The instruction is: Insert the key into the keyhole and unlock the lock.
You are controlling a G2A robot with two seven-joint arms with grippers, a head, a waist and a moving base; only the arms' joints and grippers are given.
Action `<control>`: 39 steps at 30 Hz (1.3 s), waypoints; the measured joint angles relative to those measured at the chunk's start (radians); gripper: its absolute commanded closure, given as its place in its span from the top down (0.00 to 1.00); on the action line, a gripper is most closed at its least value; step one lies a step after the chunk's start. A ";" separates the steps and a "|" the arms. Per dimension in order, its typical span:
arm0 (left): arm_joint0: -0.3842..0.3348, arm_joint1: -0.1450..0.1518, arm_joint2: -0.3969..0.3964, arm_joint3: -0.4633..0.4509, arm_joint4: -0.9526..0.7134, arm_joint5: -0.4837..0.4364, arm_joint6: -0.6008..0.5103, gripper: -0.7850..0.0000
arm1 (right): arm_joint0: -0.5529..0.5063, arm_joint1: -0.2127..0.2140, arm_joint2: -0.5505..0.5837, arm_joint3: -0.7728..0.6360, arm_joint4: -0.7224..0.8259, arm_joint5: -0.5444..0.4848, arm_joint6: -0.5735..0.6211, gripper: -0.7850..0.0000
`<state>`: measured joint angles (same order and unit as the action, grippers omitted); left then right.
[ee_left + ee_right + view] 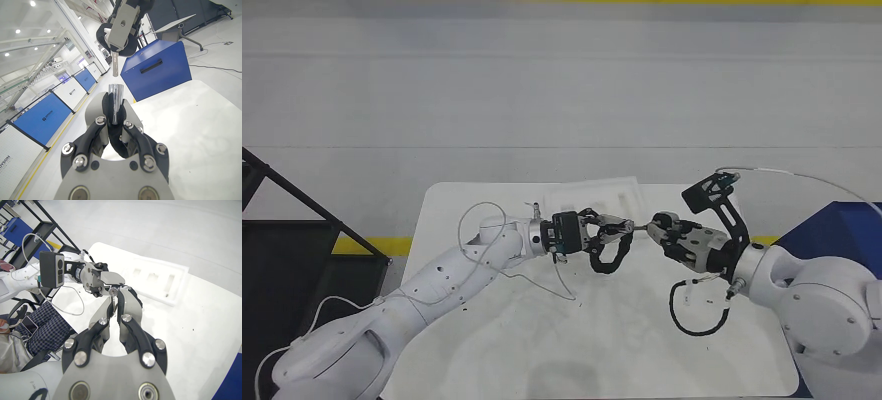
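My left gripper (113, 100) is shut on the lock (115, 103), a chrome cylinder with a black cable loop (604, 256) hanging from it. Both are held above the middle of the white table (542, 340). The right gripper (115, 301) is shut on the key (114, 306) and faces the lock from the right. The key blade (114, 65) points at the cylinder's end with a small gap between them. The keyhole face (112, 292) sits just beyond the key tip. In the top view the left gripper (610, 233) and the right gripper (658, 228) nearly meet.
A white foam tray (592, 192) with cut-out pockets lies at the table's back edge, behind the grippers. A blue cabinet (157, 70) stands off the table's right side. A black frame rack (282, 220) stands off the left side.
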<state>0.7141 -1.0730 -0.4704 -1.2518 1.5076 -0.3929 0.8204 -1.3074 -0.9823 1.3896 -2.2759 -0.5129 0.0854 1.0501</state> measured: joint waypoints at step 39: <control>0.055 -0.049 -0.111 0.030 0.091 -0.075 0.027 0.00 | 0.033 -0.003 -0.056 0.026 -0.040 0.046 -0.034 0.00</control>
<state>0.7693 -1.1216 -0.5819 -1.2216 1.5990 -0.4683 0.8478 -1.2749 -0.9850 1.3335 -2.2503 -0.5528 0.1316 1.0159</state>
